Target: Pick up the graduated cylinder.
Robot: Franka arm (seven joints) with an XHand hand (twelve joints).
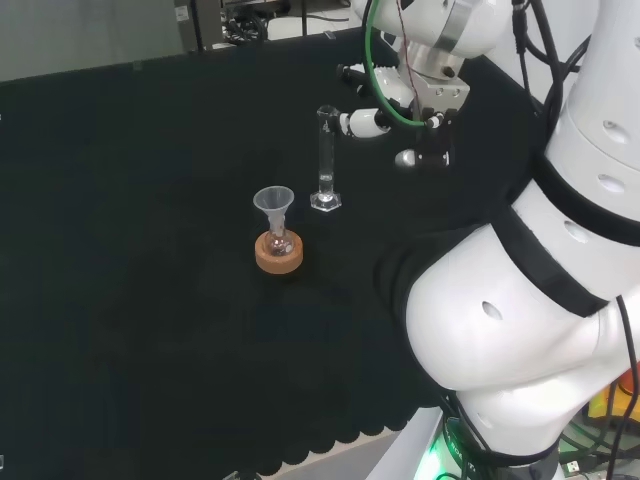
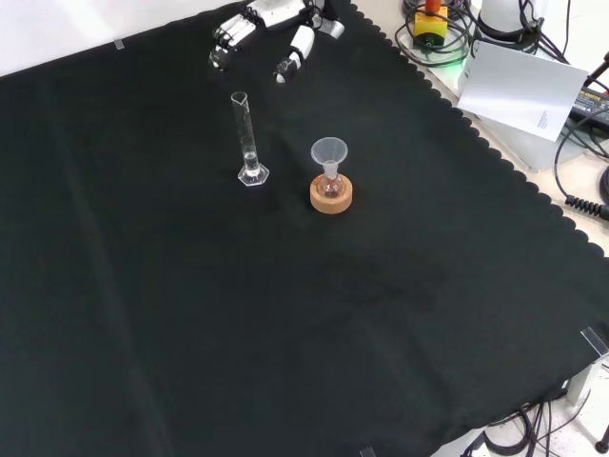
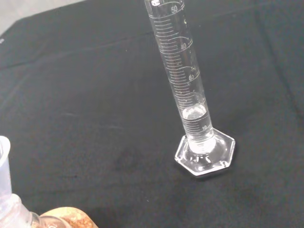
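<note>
The graduated cylinder (image 1: 326, 160) stands upright on its hexagonal foot on the black-clothed worktop (image 1: 130, 300), its long axis vertical, and the wrist view shows a little clear liquid sitting low in the tube. Just beside it is a small flask (image 2: 331, 186) on a cork ring (image 2: 331, 196) with a clear funnel (image 2: 329, 152) in its neck: nearer the camera and slightly to the left in the head view, to the right of the cylinder in the front view. The two stand close but apart. The hand (image 2: 271, 29) hangs above the cloth beyond the cylinder, higher in the front view and to the right of it in the head view, near the tube's upper part but not touching it. Its fingers (image 2: 225, 43) are relaxed and only slightly bent, spread apart and holding nothing, their tips turned towards the cylinder. So the cylinder lies straight ahead of the fingertips, with open cloth between them, and the flask and funnel sit on the cylinder's far side from the hand. As I judge it, the reach should run sideways towards the tube so that the fingers and thumb close round the upright shaft above the liquid, without nudging the narrow foot towards the funnel.
</note>
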